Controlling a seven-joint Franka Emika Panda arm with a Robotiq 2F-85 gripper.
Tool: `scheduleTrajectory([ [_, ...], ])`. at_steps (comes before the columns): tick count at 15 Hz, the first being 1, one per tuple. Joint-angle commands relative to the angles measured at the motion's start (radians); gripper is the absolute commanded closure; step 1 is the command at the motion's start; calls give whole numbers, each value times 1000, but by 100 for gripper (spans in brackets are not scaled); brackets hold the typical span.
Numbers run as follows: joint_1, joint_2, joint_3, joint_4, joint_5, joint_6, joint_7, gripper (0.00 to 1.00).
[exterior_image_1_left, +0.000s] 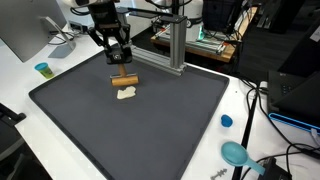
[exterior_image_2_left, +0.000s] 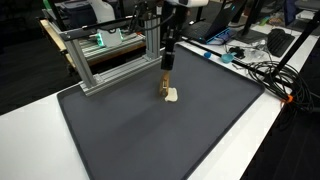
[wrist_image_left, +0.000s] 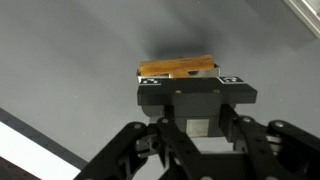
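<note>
My gripper (exterior_image_1_left: 121, 66) (exterior_image_2_left: 167, 71) hangs over the far part of a dark grey mat (exterior_image_1_left: 150, 135) (exterior_image_2_left: 140, 135). It is shut on a small wooden roller (exterior_image_1_left: 124, 81) (exterior_image_2_left: 165, 85), which sits low over the mat. In the wrist view the roller (wrist_image_left: 178, 67) shows just beyond the gripper (wrist_image_left: 192, 82), with the mat behind it. A small cream-coloured piece (exterior_image_1_left: 126, 95) (exterior_image_2_left: 172, 97) lies on the mat right beside the roller; whether they touch is unclear.
An aluminium frame (exterior_image_1_left: 168, 45) (exterior_image_2_left: 105, 55) stands at the mat's far edge, close behind the gripper. On the white table lie a small blue-green cup (exterior_image_1_left: 42, 69), a blue cap (exterior_image_1_left: 226, 121), a teal tool (exterior_image_1_left: 236, 153) and cables (exterior_image_2_left: 262, 70).
</note>
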Motion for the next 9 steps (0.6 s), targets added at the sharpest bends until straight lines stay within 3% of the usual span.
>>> scheduleTrajectory([
  [1,-8,-13,3,-4,39,16,-16,79],
  [9,-3,101,14,49,40,52,-2,79],
])
